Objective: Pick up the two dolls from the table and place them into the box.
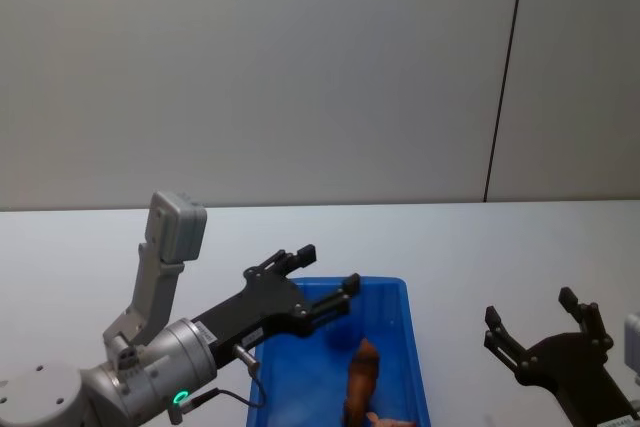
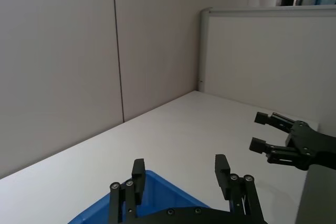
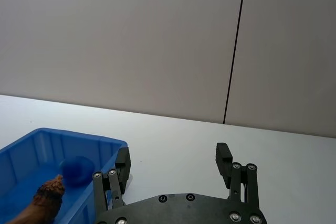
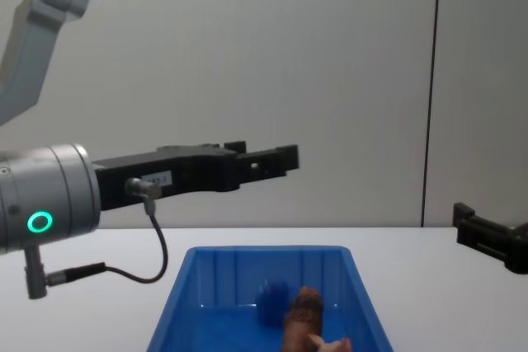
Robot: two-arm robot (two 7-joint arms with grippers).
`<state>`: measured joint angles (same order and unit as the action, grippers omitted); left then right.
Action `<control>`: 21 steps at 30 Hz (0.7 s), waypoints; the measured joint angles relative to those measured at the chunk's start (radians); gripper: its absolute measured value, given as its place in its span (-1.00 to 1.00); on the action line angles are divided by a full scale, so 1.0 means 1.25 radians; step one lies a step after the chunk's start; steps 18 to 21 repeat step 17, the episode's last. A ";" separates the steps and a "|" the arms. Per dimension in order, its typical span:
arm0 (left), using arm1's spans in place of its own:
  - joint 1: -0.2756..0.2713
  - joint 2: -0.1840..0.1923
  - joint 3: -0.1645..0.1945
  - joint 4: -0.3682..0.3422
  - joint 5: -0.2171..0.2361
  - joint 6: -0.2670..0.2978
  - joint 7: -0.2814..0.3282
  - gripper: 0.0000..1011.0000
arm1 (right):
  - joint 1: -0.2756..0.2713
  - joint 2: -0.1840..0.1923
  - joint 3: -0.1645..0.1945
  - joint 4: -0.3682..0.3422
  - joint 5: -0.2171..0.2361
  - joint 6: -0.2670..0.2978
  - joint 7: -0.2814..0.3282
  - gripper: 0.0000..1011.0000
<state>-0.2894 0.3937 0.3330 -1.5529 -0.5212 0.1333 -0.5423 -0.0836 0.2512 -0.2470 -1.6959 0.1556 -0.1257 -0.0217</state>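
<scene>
The blue box (image 1: 405, 327) stands on the white table (image 1: 470, 247) in front of me. Inside it the reddish-brown doll (image 1: 362, 375) lies lengthwise, and part of the pale pink doll (image 1: 386, 419) lies at its foot. Both also appear in the chest view: the brown doll (image 4: 302, 312), the pink doll (image 4: 332, 343). My left gripper (image 1: 328, 267) hovers open and empty above the box's far left part (image 4: 262, 157). My right gripper (image 1: 530, 307) is open and empty, to the right of the box and apart from it (image 3: 174, 156).
A dark blue round patch (image 4: 272, 302) sits on the box floor beside the brown doll. Grey wall panels rise behind the table, with a dark seam (image 1: 505, 77). Bare tabletop lies between the box and the right gripper.
</scene>
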 joint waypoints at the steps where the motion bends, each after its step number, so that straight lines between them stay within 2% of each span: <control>1: -0.002 -0.001 0.001 0.002 -0.001 0.000 -0.005 0.63 | 0.000 0.000 0.000 0.000 0.000 0.000 0.000 0.98; 3: -0.006 -0.004 0.002 0.007 -0.004 0.002 -0.018 0.77 | 0.000 0.000 0.000 0.000 0.000 0.000 0.000 0.98; 8: -0.014 -0.009 0.005 0.015 -0.009 0.004 -0.041 0.98 | 0.000 0.000 0.000 0.000 0.000 0.000 0.000 0.98; 21: -0.021 -0.013 0.008 0.023 -0.013 0.006 -0.062 0.98 | 0.000 0.000 0.000 0.000 0.000 0.000 0.000 0.98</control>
